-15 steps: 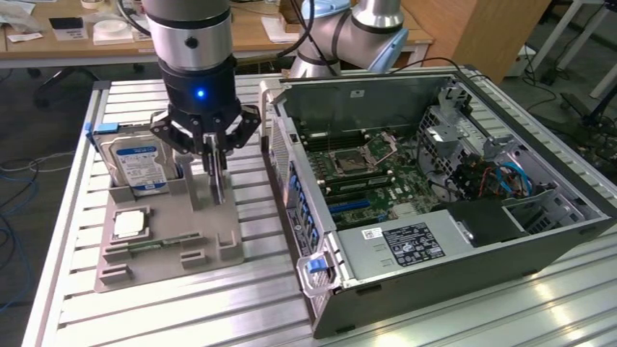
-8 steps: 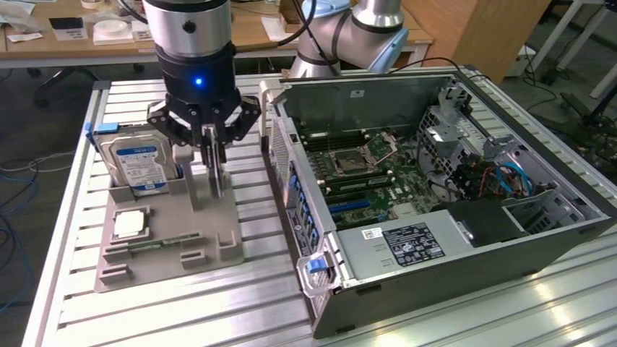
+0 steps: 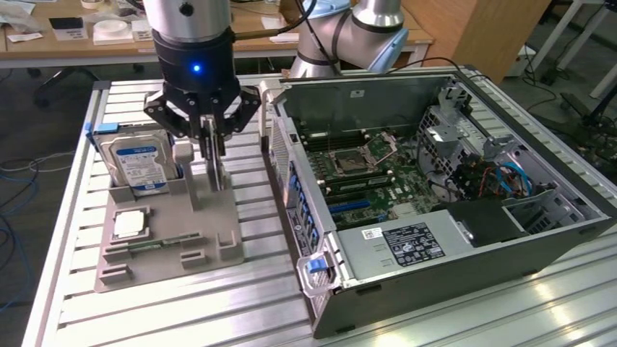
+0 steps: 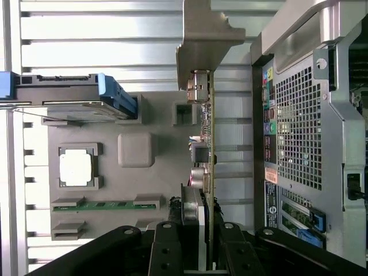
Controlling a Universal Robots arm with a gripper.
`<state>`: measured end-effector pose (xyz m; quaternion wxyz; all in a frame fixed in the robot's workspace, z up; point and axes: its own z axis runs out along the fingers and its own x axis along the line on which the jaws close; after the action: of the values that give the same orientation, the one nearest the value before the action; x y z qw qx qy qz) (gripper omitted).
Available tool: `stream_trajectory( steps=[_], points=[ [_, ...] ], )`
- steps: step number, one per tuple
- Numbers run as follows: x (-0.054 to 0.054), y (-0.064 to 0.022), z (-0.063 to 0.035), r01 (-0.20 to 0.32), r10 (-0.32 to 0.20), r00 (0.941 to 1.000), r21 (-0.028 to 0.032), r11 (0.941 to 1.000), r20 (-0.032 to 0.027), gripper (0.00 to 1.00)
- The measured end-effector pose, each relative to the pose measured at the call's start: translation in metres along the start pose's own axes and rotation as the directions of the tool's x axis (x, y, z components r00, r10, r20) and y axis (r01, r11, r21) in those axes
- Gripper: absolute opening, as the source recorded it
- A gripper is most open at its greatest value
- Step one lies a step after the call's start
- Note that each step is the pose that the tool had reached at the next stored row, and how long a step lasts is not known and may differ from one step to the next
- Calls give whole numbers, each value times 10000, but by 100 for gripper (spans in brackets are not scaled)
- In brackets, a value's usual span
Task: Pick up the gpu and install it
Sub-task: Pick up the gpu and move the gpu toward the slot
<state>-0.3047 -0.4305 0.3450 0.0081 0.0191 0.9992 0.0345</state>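
Progress is early: the pickup is under way and the install has not begun.

In the exterior view, you have the pincer (image 3: 212,148) lowered over the grey parts fixture (image 3: 193,217), which sits on the slatted worktop (image 3: 68,238) towards the exterior view's left. Its jaws are narrowed to a slim gap around the gpu (image 3: 218,177), which stands upright and edge-on near the fixture's edge closest to the open computer case (image 3: 463,267). You cannot tell from here whether the card's lower edge has left the fixture. Inside the case, the motherboard (image 3: 357,166) lies exposed, and no card stands in the blue expansion slots (image 3: 362,206). A hard drive (image 3: 135,163) stands at the fixture's far corner, with a processor (image 3: 130,224) and a memory stick (image 3: 154,246) nearer the front edge.

In the wrist view, the pincer (image 4: 198,241) has its two black fingers (image 4: 167,253) pressed against either face of the gpu (image 4: 210,132), so a grip looks made. The card runs away from the camera as a thin blade, ending in its metal bracket (image 4: 207,34). It sits between the fixture (image 4: 161,172) and the case's perforated rear panel (image 4: 299,115), near the case but apart from it. The hard drive (image 4: 75,95), processor (image 4: 76,168) and memory stick (image 4: 103,205) rest in their fixture pockets.
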Motion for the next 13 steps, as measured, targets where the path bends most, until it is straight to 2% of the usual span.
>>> stream_trajectory(
  steps=[13],
  points=[
    [-3, 13, -185, 2, -2, 10000, -1, 10000, 0, 28]
  ],
)
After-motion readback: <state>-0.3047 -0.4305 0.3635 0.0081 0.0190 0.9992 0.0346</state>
